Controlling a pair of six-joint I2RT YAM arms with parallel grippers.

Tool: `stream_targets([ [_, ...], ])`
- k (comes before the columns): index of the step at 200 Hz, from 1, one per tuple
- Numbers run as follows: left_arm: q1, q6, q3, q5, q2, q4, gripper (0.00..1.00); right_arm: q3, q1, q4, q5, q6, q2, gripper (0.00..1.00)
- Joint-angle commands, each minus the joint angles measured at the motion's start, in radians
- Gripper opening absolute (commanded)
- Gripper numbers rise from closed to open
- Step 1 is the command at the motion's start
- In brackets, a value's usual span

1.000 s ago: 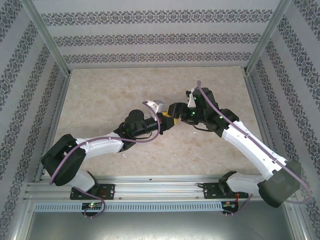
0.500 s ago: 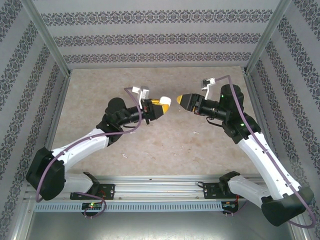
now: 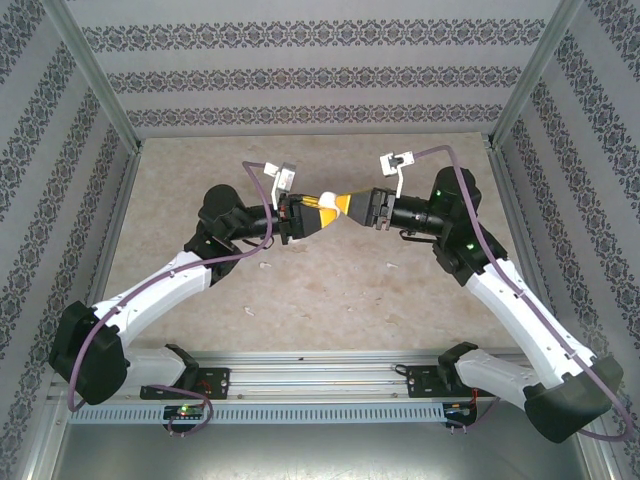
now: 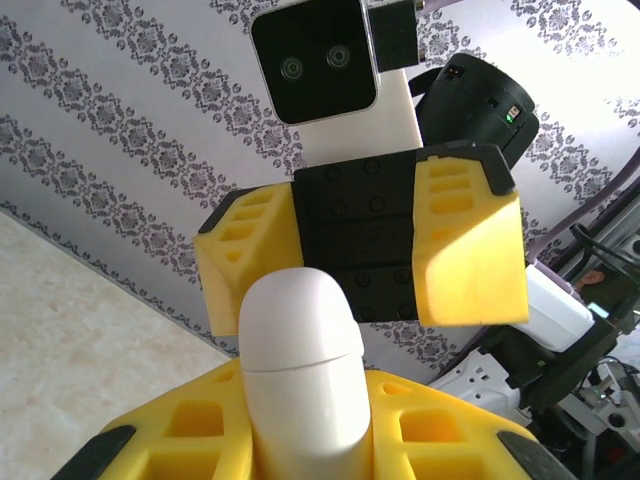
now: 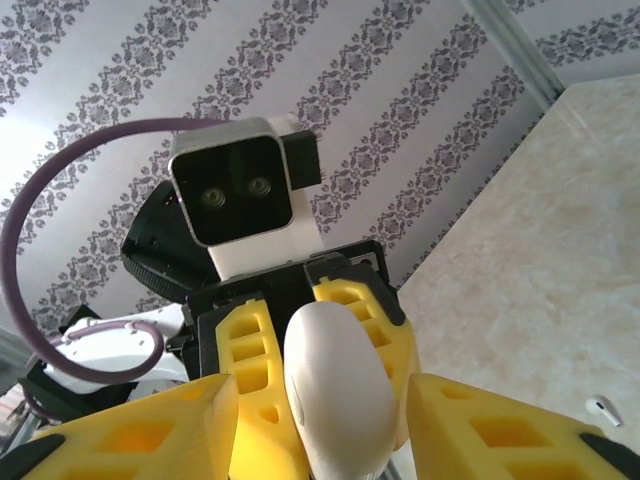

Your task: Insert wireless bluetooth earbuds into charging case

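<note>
Mid-frame in the top view, left gripper (image 3: 325, 205) is clenched on the case (image 4: 300, 370); right gripper (image 3: 348, 205) straddles its free end, jaws apart. Center up first, then you pinch gently above the seam.

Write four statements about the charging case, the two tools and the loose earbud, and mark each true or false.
1. The left tool grips the charging case. True.
2. The case's lid stands open. False: it is shut, with only a seam showing.
3. The right tool is clamped on the case. False: its jaws stand open on either side of the case's top, with gaps.
4. An earbud lies on the table. True.
</note>
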Motion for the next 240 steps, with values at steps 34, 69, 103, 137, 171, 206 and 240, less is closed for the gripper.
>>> stream_targets([
  [34, 0.019, -0.084, 0.026, 0.050, -0.015, 0.110, 0.10, 0.010, 0.029, 0.065, -0.031, -0.021, 0.007, 0.40],
  [69, 0.022, -0.096, 0.022, 0.054, -0.014, 0.128, 0.10, 0.011, 0.044, 0.073, -0.031, -0.021, 0.014, 0.39],
  [103, 0.024, -0.125, 0.014, 0.061, -0.003, 0.174, 0.10, 0.010, 0.055, 0.079, -0.027, -0.025, 0.024, 0.41],
  [137, 0.024, -0.137, 0.014, 0.093, 0.010, 0.191, 0.10, 0.014, 0.057, 0.094, -0.034, -0.023, 0.037, 0.37],
  [171, 0.025, -0.094, 0.003, 0.107, 0.007, 0.134, 0.10, 0.014, 0.055, 0.106, -0.059, -0.032, 0.051, 0.25],
  [206, 0.028, -0.026, -0.006, 0.100, -0.023, 0.046, 0.12, -0.005, 0.055, 0.114, -0.069, -0.051, 0.045, 0.24],
  [240, 0.029, -0.013, -0.014, 0.121, -0.039, 0.028, 0.12, -0.014, 0.052, 0.104, -0.038, -0.051, 0.044, 0.42],
])
